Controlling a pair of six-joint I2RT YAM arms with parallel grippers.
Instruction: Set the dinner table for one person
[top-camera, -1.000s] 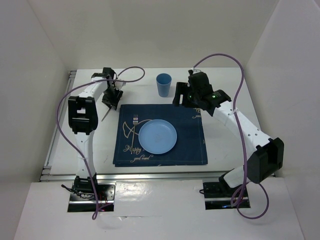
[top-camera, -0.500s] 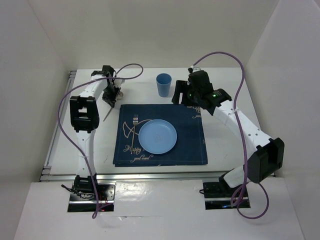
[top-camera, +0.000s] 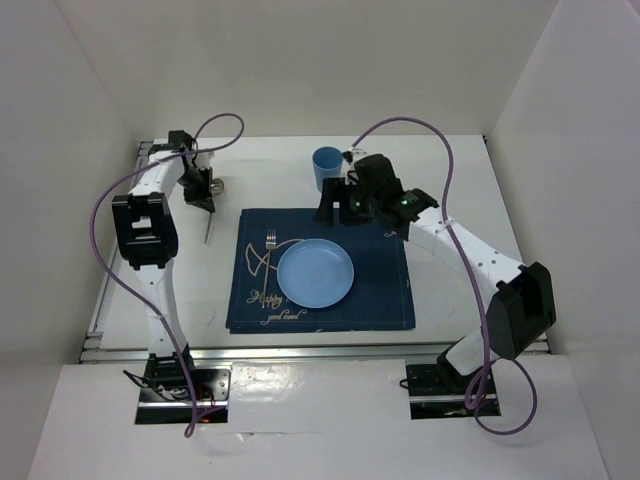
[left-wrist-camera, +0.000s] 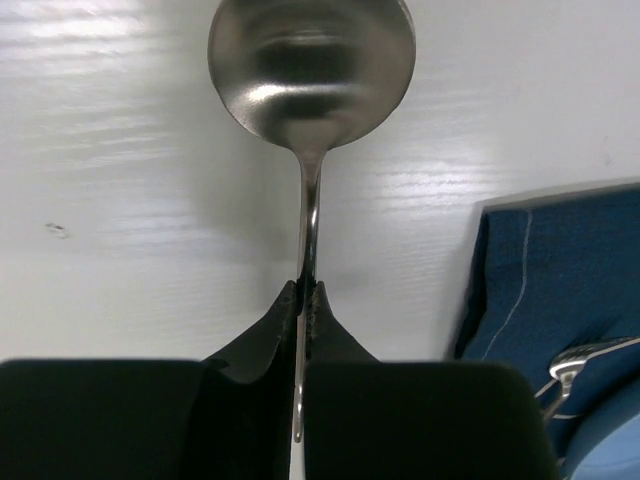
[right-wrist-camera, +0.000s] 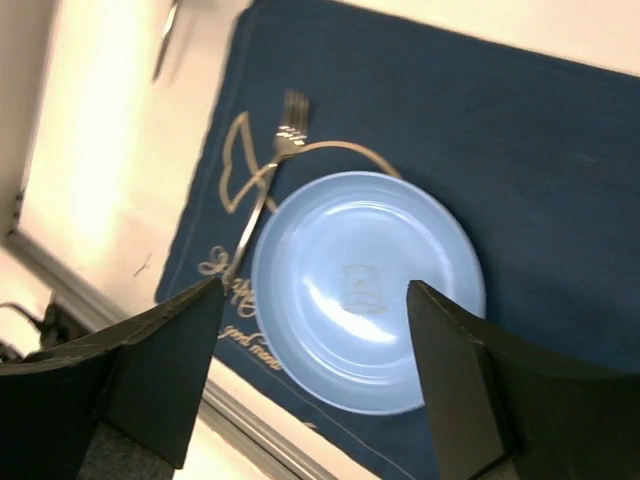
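My left gripper (top-camera: 202, 197) (left-wrist-camera: 308, 285) is shut on the thin handle of a metal spoon (left-wrist-camera: 312, 80) (top-camera: 207, 232), over the white dinner table (top-camera: 450, 170) left of the dark blue placemat (top-camera: 380, 280). The spoon's bowl reaches past the fingertips. On the placemat lie a light blue plate (top-camera: 315, 272) (right-wrist-camera: 365, 330) and, left of it, a fork (top-camera: 268, 252) (right-wrist-camera: 268, 180). My right gripper (top-camera: 328, 208) (right-wrist-camera: 315, 290) hangs open and holds nothing, above the placemat's far edge just in front of the blue cup (top-camera: 326, 166).
White walls close in the table on three sides. A metal rail (top-camera: 300, 350) runs along the near edge, with another down the left side. Purple cables loop above both arms. The placemat's corner (left-wrist-camera: 560, 280) and the fork's tines (left-wrist-camera: 585, 360) lie right of the left gripper.
The left jaws have closed on the spoon's handle, and that arm has drawn left and back. The right arm has swung left, its open gripper now close beside the cup.
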